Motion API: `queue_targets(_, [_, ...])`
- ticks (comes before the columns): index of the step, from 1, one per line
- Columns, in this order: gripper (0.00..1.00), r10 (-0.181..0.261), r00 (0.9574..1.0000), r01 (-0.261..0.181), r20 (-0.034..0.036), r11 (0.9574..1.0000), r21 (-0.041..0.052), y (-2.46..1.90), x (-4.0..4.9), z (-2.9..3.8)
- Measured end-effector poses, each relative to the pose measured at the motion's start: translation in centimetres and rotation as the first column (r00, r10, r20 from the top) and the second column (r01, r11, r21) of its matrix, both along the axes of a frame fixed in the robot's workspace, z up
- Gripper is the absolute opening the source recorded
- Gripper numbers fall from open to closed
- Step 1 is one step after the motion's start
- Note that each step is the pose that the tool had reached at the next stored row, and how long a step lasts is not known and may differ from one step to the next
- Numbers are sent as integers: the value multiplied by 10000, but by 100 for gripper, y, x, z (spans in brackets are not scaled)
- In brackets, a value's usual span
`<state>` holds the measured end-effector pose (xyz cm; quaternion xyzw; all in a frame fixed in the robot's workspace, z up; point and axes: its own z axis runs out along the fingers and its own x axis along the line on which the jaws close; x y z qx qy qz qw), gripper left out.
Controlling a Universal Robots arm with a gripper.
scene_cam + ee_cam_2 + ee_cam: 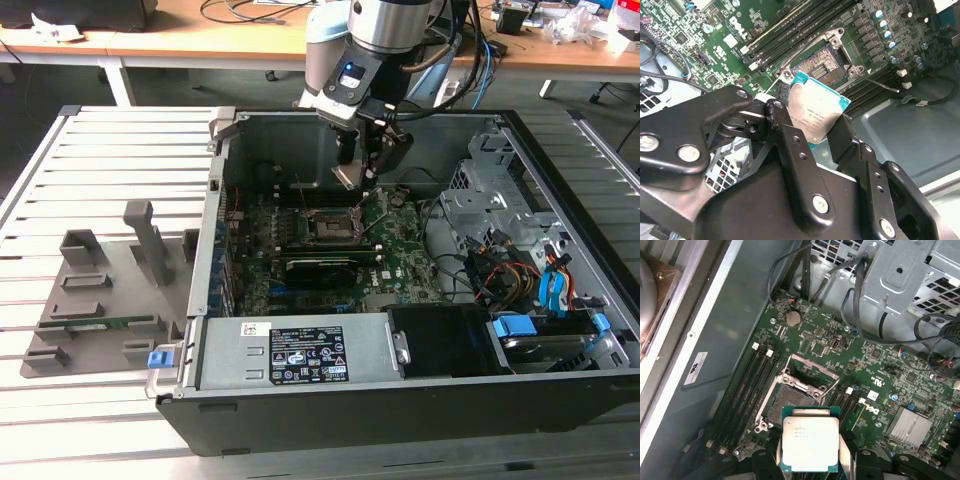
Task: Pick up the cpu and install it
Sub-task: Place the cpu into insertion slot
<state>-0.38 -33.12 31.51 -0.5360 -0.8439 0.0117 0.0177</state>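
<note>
The cpu (810,440) is a flat square chip with a silvery top and a thin green rim. My gripper (810,462) is shut on it by two opposite edges, inside the open computer case. In the exterior view the cpu (347,176) hangs in my gripper (358,178) above the motherboard, a little behind the socket (328,225). The socket (790,402) lies open just past the chip, its metal frame lifted and its contact field bare. In the second wrist view the cpu (817,112) sits between the black fingers (790,145) over the socket (822,65).
Memory slots (752,385) flank the socket. A metal drive cage (480,200) with cable bundles (500,270) fills the case's right side in the exterior view. Outside the case on that view's left, a grey fixture tray (80,300) holds a green memory stick (95,323).
</note>
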Motion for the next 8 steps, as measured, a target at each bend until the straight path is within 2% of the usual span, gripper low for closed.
queue_targets(8, [55, -498, 9988, 498, 0, 9988, 0, 0, 0, 0])
